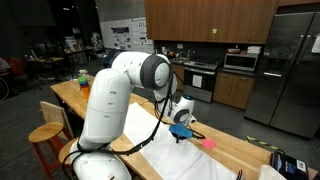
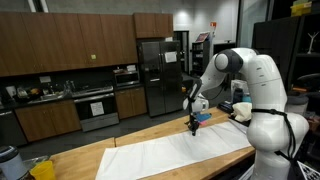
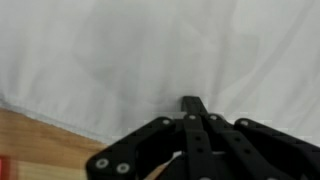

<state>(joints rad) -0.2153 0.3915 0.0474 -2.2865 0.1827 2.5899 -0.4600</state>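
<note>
From my station, the end effector [image 3: 192,104] shows in the wrist view with its two fingers pressed flat together, with no gap between the tips. They point toward 12 o'clock over the white cloth [image 3: 150,50], which fills nearly the whole picture. I cannot tell whether a fold of fabric is pinched between the tips or whether they only rest on it. The cloth's edge runs from 9 o'clock down toward 6 o'clock, and bare wood of the table [image 3: 40,150] shows beyond it at about 8 o'clock.

In both exterior views the arm bends down from its white base, and the end effector [image 1: 181,137] [image 2: 193,129] hangs nearly upright, with its tip at the cloth's surface. The white cloth [image 1: 185,158] [image 2: 170,152] lies spread flat along the table [image 1: 245,150] [image 2: 80,160]. The end effector meets it near the far long edge rather than at its middle. In an exterior view a small pink object [image 1: 209,143] lies on the wood just beside the cloth, at roughly 4 o'clock from the end effector.
</note>
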